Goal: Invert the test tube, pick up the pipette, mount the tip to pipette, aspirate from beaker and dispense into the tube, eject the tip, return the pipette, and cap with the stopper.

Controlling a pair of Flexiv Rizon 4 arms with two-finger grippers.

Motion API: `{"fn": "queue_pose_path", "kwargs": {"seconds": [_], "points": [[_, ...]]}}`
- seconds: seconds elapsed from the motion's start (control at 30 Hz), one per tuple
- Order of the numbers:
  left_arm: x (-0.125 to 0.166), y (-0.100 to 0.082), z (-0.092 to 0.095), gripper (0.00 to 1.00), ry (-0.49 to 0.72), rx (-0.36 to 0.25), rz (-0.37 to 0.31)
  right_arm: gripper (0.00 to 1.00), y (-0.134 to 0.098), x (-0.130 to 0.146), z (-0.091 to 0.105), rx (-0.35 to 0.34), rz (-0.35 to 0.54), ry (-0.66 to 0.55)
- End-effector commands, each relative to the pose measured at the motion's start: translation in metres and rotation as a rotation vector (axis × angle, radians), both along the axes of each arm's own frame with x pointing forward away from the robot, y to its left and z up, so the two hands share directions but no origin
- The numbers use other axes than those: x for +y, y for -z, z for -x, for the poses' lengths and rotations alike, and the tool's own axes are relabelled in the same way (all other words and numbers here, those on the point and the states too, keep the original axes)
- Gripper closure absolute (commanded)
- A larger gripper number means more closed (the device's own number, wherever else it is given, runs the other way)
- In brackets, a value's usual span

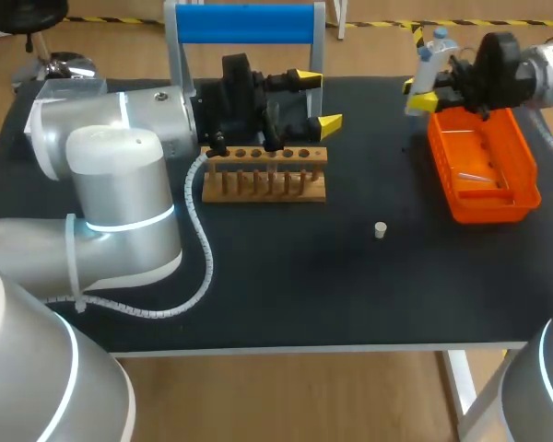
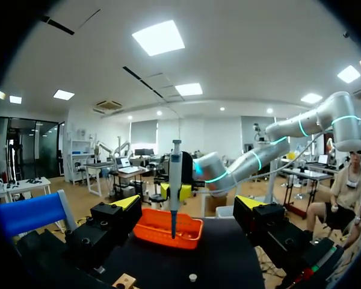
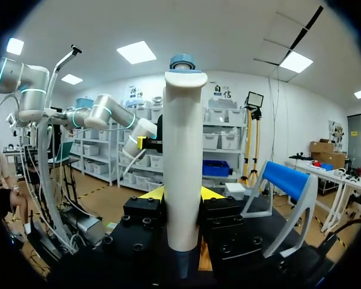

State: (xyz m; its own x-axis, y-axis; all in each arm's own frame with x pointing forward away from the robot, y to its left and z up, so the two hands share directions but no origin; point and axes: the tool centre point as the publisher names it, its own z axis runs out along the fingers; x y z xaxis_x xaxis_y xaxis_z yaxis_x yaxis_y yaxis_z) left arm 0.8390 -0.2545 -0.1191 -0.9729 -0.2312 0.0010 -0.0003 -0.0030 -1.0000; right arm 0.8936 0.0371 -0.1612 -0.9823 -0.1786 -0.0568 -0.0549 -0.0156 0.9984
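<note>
- Lower left of head view: left arm, grey housing filling the corner, gripper end up at upper middle.
- Right of centre, lower half: stopper, small and pale, alone on the black table, well apart from both grippers.
- Centre-left: wooden rack, row of holes along the top bar, pegs below.
- Upper middle, just behind the rack: left gripper, fingers spread wide, nothing between them. Matches left wrist view: both yellow tips apart, gap empty.
- Right side: orange tray, long axis running toward the upper edge. Holds a thin clear item, too small to identify.
- Upper right, at the tray's far-left corner: right gripper, clamped on the pipette.
- Right wrist view: white pipette body upright between the two fingers, both pressed against it, blue cap on top.
- Left wrist view: pipette ahead of the left gripper, upright, lower end over the black table, short of the tray.
- Top edge, upper middle: blue-handled stand, behind the left gripper.
</note>
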Motion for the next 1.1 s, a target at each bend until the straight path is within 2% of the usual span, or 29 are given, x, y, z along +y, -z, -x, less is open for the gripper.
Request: {"fn": "queue_pose_path", "kwargs": {"seconds": [0.03, 0.6, 0.7, 1.1], "points": [[-0.003, 0.001, 0.0, 0.0, -0.007, -0.001, 0.003, 1.0, 0.002, 0.025, 0.01, -0.015, -0.009, 0.038], [-0.003, 0.001, 0.0, 0.0, -0.007, -0.001, 0.003, 1.0, -0.001, 0.099, 0.038, 0.007, 0.006, -0.059], [-0.003, 0.001, 0.0, 0.0, -0.007, -0.001, 0.003, 1.0, 0.0, 0.11, 0.043, -0.007, 0.014, -0.071], [-0.003, 0.001, 0.0, 0.0, -0.007, -0.001, 0.003, 1.0, 0.004, 0.131, 0.053, -0.013, 0.038, -0.08]]}}
